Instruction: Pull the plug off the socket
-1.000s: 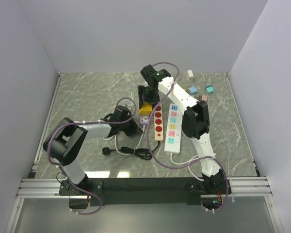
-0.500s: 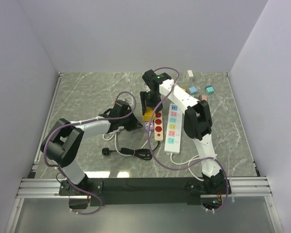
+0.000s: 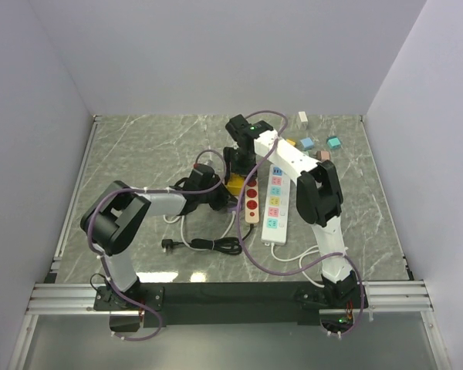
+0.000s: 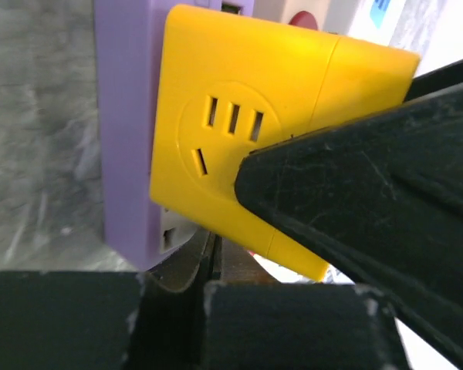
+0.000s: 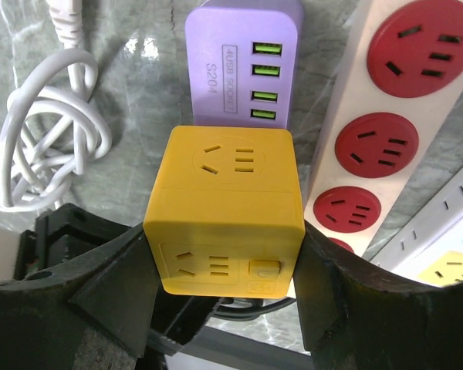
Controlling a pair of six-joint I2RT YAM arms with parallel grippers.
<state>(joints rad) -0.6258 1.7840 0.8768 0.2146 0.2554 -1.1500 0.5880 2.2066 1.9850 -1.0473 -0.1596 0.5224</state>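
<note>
From where I stand, the yellow cube (image 5: pixel 225 208) sits plugged into the end of the purple strip (image 5: pixel 243 46), mid-table. The right gripper (image 5: pixel 224 270) is clamped on it, one finger on each flat side. The left gripper (image 4: pixel 212 270) is fully closed and holds nothing, its tip low against the near edge of the purple strip. I can't tell whether it is pressing the strip down or only touching it. That is my main worry: if the strip isn't pinned, a lift would likely bring strip and cube up together and nothing would come apart. The closed tip is also a narrow contact on a smooth casing, so it could skid off once the pull starts. The cube's sides look glossy, and the fingers seem to catch only its upper half, so a tight fit might let it slide out of the grip. A tilted pull could jam the pins rather than free them. If the strip jerks loose, it may knock the red strip (image 5: pixel 386 139) just beside it or drag the white cable (image 5: pixel 46 146).
</note>
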